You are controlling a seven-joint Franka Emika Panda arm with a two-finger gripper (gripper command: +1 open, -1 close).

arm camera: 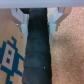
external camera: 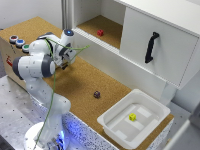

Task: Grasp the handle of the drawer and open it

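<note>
1. So the arm's gripper (external camera: 64, 61) is hanging low over the cork counter (external camera: 80, 80), over at the exterior view's left, right by the box with the coloured buttons (external camera: 17, 42).

2. The wrist view shows a dark strip (arm camera: 38, 50) running straight between the two fingers (arm camera: 21, 22). That looks like the handle it's meant to grab, though in the exterior view I can't actually make out a drawer front down there, the arm blocks it.

3. Key bit: the strip's long axis runs lengthwise through the gap between the fingers, so the fingers sit one on each side of it. Lined up nicely for a squeeze across its narrow width.

4. Fingers are mostly closed, sitting either side of the strip. Most likely they're already gripping it.

5. Don't get fooled by the big black handle (external camera: 151, 46) on the white cupboard door (external camera: 155, 45) at the exterior view's right, that's well apart from the gripper.

6. My guess: stay closed on the strip, then pull back square to its length. A skewed pull could slip off.
</note>
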